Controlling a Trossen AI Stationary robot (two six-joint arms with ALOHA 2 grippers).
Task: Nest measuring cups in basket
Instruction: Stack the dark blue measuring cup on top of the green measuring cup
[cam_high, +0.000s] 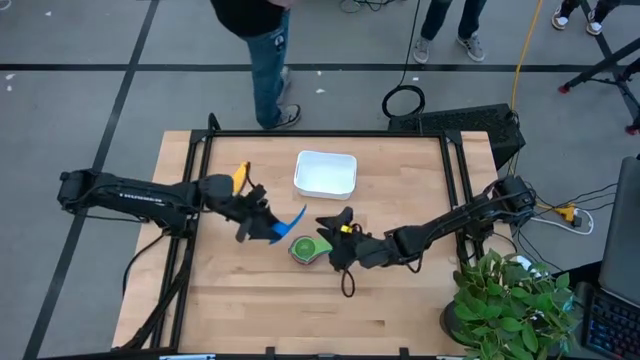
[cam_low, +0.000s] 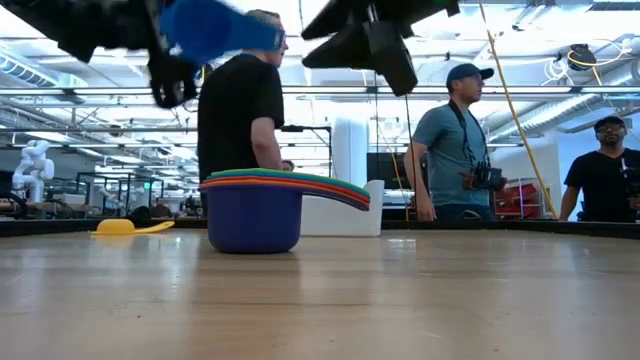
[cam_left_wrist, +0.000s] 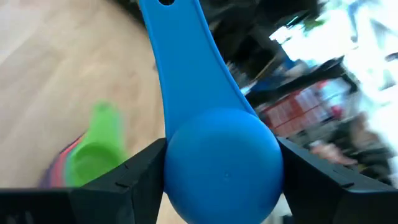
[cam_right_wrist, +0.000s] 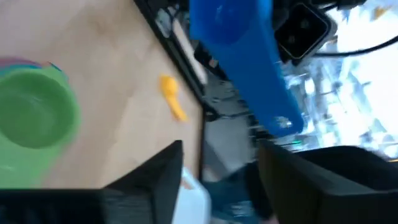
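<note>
My left gripper (cam_high: 262, 222) is shut on a blue measuring cup (cam_high: 290, 222), held high above the table, also seen in the low view (cam_low: 215, 25). My right gripper (cam_right_wrist: 221, 155) stands open just right of it (cam_high: 335, 222). The cup's handle (cam_right_wrist: 261, 74) is close in front of its fingers, with nothing between them. Below them a stack of nested cups (cam_high: 303, 248), green on top and navy at the bottom (cam_low: 250, 225), stands on the table. A yellow cup (cam_high: 240, 177) lies at the far left. The white basket (cam_high: 325, 172) sits at the far middle. My left gripper pinches the blue cup's round bowl (cam_left_wrist: 177, 168) between its two fingers (cam_left_wrist: 140, 177), one on each side. The fingers come about level from the table's left. The handle (cam_left_wrist: 180, 56) sticks out at an angle to the fingers, toward the table's far right, and the cup is lifted clear of the table.
A potted plant (cam_high: 510, 300) fills the near right corner. Black frame rails (cam_high: 455, 180) run along the table's sides. Several people (cam_low: 455, 140) stand beyond the far edge. Bare wood lies across the near half of the table (cam_high: 300, 310).
</note>
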